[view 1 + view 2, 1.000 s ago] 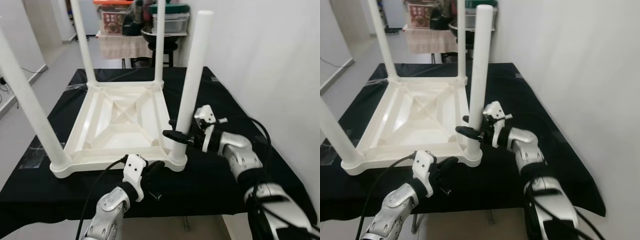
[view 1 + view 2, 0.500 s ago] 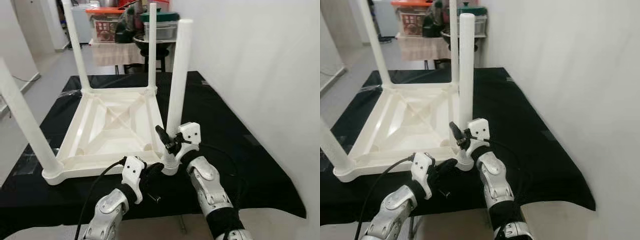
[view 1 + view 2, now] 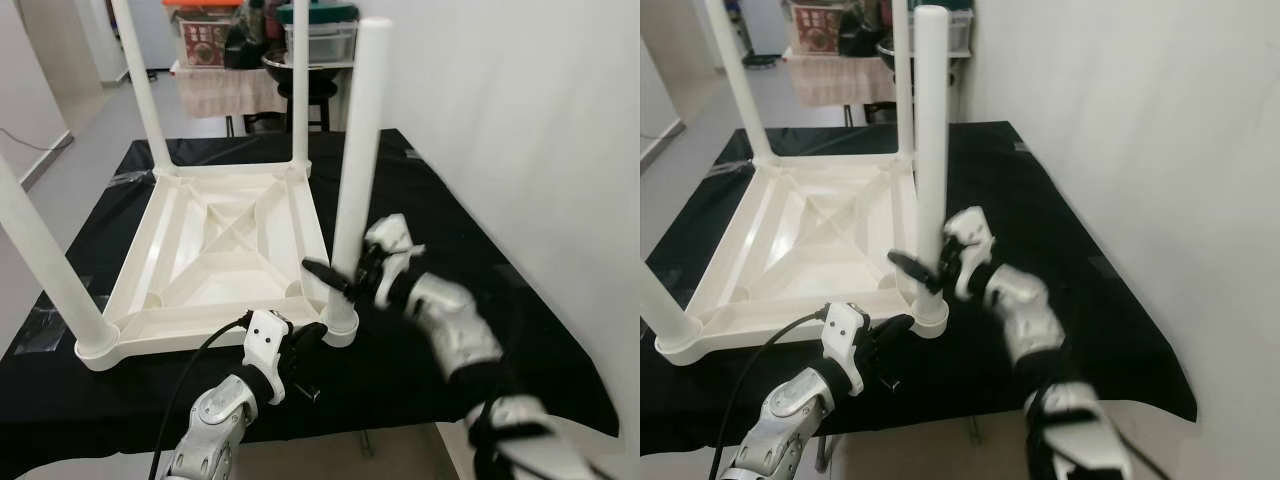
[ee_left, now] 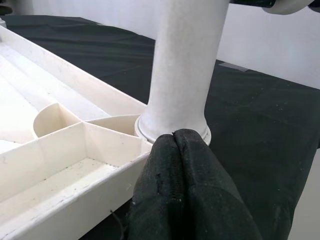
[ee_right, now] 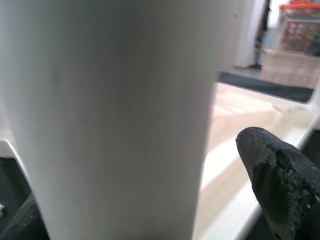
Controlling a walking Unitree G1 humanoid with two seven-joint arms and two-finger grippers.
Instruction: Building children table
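A white plastic children's table [image 3: 225,235] lies upside down on a black cloth [image 3: 440,230], its legs pointing up. My right gripper [image 3: 345,280] reaches in from the right, low on the near right leg [image 3: 355,150]. It is open, one finger on each side of the leg. In the right wrist view a fingertip [image 5: 280,175] stands a little off the leg [image 5: 115,115]. My left gripper [image 3: 305,345] is shut with nothing in it. Its fingertips [image 4: 175,145] press against the table's near right corner, just under the leg's base [image 4: 175,125].
A white wall [image 3: 520,120] runs close along the right side. Behind the cloth-covered surface stand a stool with a bowl and storage boxes [image 3: 310,40]. The near left leg [image 3: 40,260] rises tall at the left. The cloth's front edge is just below my arms.
My right arm swung from in front of the leg back out to the right, its gripper staying around the leg. The left gripper kept its place. The camera shifted slightly.
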